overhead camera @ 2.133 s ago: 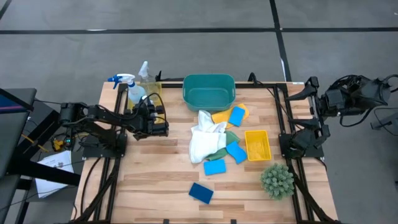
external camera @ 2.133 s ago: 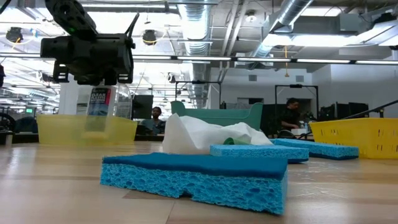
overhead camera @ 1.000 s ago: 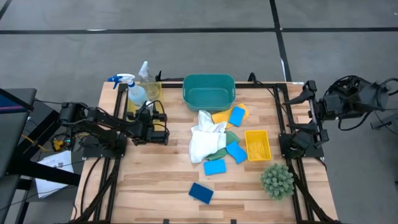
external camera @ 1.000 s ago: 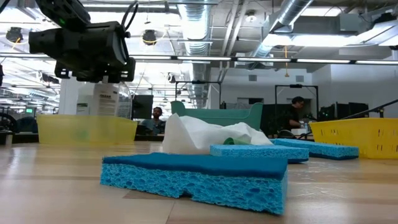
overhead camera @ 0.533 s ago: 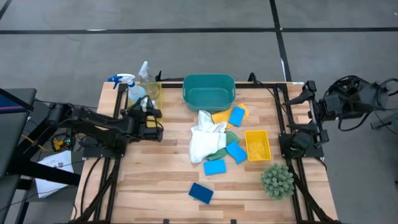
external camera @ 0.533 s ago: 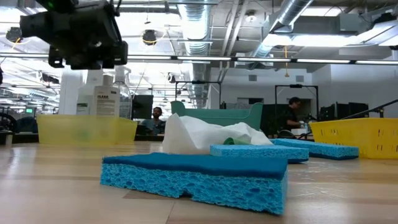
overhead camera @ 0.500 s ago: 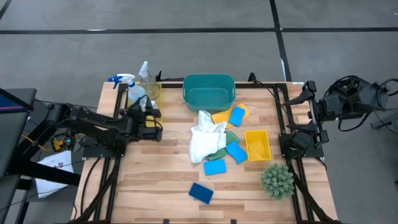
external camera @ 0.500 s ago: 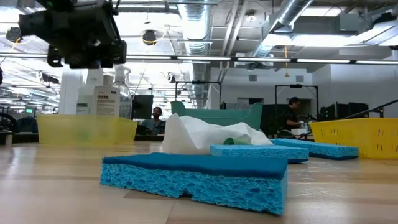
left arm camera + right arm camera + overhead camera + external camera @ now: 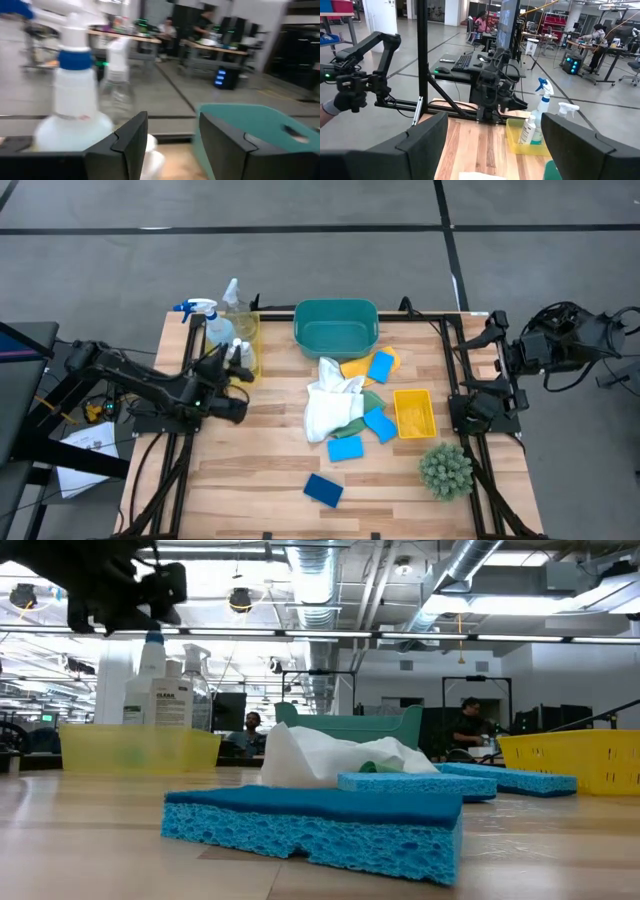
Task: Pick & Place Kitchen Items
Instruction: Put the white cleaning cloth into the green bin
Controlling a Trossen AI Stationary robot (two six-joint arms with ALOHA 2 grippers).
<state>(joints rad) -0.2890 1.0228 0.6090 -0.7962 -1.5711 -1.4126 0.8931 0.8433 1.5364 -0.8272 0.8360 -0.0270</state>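
A wooden table [image 9: 250, 470] carried the whole spread, largest first: a teal basin [image 9: 336, 327] at the far edge, with a white cloth [image 9: 328, 407] heaped in front of it at the centre. Right of the heap sat an empty yellow tray [image 9: 414, 413], and a spiky green plant [image 9: 446, 470] stood at the near right corner. A second yellow tray [image 9: 140, 747] at the far left held the blue-trigger spray bottle [image 9: 213, 325], a small clear bottle [image 9: 236, 305] and a small labelled white bottle [image 9: 171, 703], all standing upright. A dark-blue sponge [image 9: 323, 489] lay alone toward the near edge, while light-blue sponges [image 9: 345, 448] ringed the cloth heap (a yellow cloth [image 9: 355, 367] and a green cloth [image 9: 372, 400] peeked out from under it). The left gripper [image 9: 228, 409] hung above the table's left side, just in front of the bottle tray, its fingers [image 9: 131, 142] apart with nothing between them. The right gripper [image 9: 492, 145] waited above the table's right edge, its fingers spread wide and empty.
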